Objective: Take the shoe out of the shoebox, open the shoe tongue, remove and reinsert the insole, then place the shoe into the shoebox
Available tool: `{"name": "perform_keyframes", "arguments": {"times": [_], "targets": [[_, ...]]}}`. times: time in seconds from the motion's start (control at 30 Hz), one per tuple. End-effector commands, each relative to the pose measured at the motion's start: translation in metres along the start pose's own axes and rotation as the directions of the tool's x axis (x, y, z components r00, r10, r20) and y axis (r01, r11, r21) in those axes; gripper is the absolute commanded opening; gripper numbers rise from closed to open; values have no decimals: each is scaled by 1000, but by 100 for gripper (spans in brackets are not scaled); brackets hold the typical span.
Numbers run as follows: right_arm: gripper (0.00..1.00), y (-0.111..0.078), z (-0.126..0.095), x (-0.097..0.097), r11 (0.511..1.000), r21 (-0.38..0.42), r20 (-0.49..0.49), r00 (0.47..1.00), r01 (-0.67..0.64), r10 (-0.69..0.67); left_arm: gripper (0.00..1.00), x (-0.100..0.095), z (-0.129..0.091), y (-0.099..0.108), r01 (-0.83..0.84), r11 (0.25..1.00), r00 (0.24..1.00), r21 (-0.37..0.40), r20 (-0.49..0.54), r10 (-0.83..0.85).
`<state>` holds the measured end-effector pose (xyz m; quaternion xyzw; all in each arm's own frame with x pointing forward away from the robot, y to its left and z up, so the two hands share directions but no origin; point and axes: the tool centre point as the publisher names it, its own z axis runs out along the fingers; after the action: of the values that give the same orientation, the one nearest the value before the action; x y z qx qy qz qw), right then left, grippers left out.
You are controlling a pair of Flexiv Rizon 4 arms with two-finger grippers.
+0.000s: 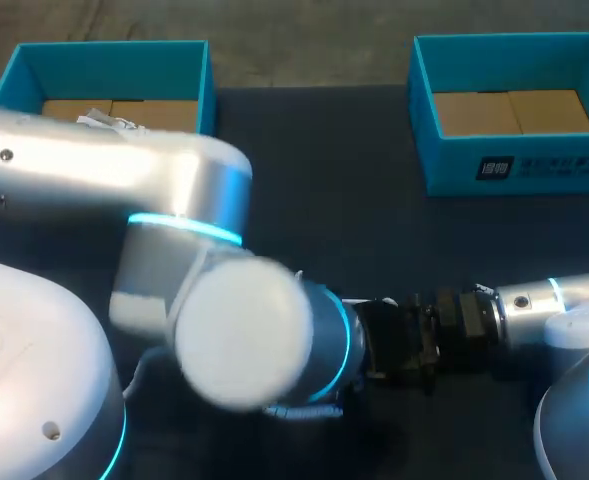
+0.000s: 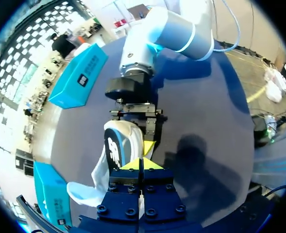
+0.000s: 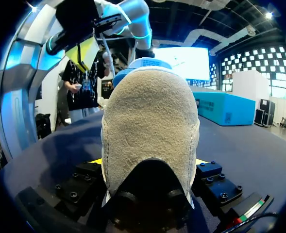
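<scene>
A dark worktop (image 1: pixel 334 200) spreads under both arms. The silver left arm (image 1: pixel 104 180) fills the near left of the head view, and the silver right arm (image 1: pixel 554 300) comes in low from the right. The two meet near the worktop's front middle.

Two open teal cardboard shoeboxes sit at the far edge, one on the left (image 1: pixel 114 62) and one on the right (image 1: pixel 514 170), well apart. Each shows a brown cardboard floor.

The white shoe with a beige suede end and blue side markings (image 3: pixel 150 126) is outside both boxes, over the worktop between the arms. The right tool (image 3: pixel 149 165) pinches it, one black finger on each side of the suede end. Whether the sole touches the worktop cannot be told.

The left tool (image 2: pixel 142 164) has its yellow tips pressed together, just beside the shoe's side.
</scene>
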<state>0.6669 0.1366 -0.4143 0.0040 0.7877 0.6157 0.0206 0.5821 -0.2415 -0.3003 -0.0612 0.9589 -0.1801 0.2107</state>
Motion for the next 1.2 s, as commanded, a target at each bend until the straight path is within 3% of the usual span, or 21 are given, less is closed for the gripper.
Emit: {"name": "perform_keyframes", "arguments": {"times": [0.03, 0.53, 0.6, 0.8, 1.2], "targets": [[0, 1, 0, 1, 1000, 6, 0, 1000, -1, 1, 0, 3, 1, 2, 9, 1000, 998, 6, 68, -10], [0, 1, 0, 1, 1000, 6, 0, 1000, -1, 1, 0, 1, 14, 0, 89, 995, 966, 36, 241, -95], [0, 1, 0, 1, 1000, 6, 0, 1000, -1, 1, 14, 0, 18, 1, 99, 994, 964, 34, 243, -105], [0, 1, 0, 1, 1000, 6, 0, 1000, -1, 1, 27, -7, 22, 0, 95, 995, 958, 27, 268, -99], [0, 1, 0, 1, 1000, 6, 0, 1000, -1, 1, 30, -15, 40, -9, 121, 992, 940, 37, 318, -126]]}}
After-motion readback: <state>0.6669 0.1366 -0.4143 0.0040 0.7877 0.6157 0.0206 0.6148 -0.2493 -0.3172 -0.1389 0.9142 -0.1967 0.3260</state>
